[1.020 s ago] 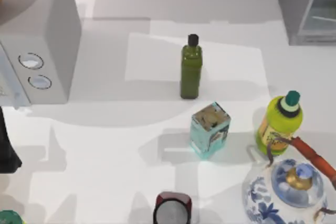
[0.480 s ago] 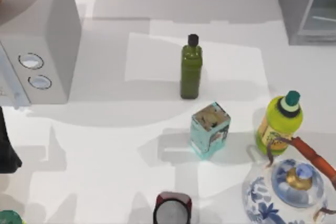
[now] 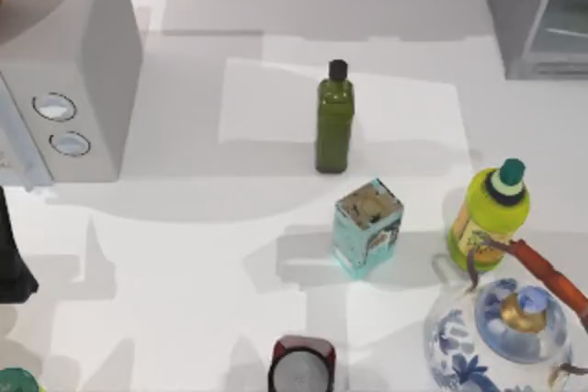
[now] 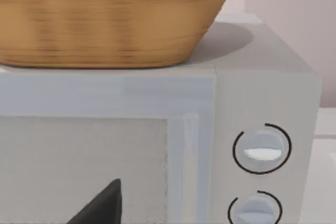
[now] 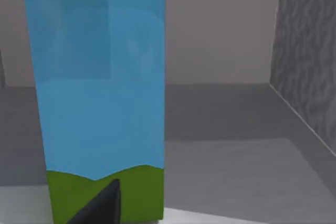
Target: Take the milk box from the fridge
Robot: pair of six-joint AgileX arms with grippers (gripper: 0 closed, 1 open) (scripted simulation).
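Two things get chopped off right away: the fridge sits at the far right corner of the table in the top view with only part of its grey body and pale door panel inside the frame, and the grey box with two round dials at the far left is cut by the edge too. From above you can't see into the fridge, so the milk box isn't visible there.

Right wrist view is where it is. The milk box stands upright on the grey floor of the fridge interior, blue sides, green lower band, its white top mostly cut off. One dark fingertip of the right gripper pokes in low in front of the green part, very close, but contact is unclear. Open or closed? Can't tell.

Left wrist view faces the dial box with a wicker basket on top; a dark fingertip shows, and whether that claw is open or closed I can't tell either.
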